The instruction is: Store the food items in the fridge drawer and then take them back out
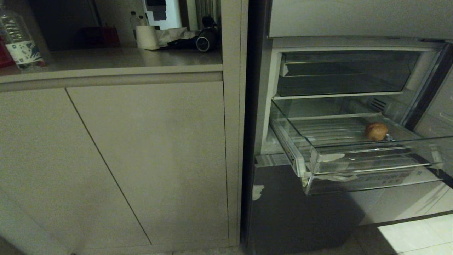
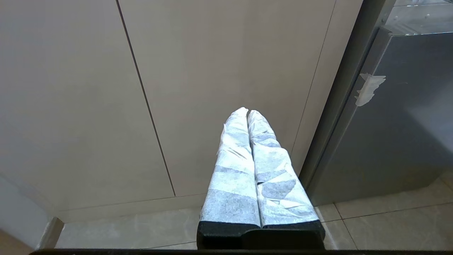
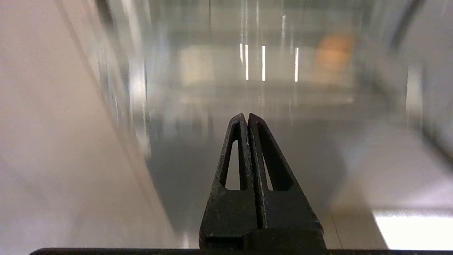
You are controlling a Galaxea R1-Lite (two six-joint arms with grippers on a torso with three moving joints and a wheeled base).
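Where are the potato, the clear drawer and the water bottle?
potato (image 1: pixel 376 131): head view, middle of its skin.
drawer (image 1: pixel 371 179): head view, front lip.
bottle (image 1: pixel 22 44): head view, its label.

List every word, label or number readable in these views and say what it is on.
No text can be read.
Drawer: faint lettering on the front lip, too blurred to read.
Bottle on the counter: printed label, too small to read.
White device behind the counter: dark panel, no legible text.
Wrist views: no text.
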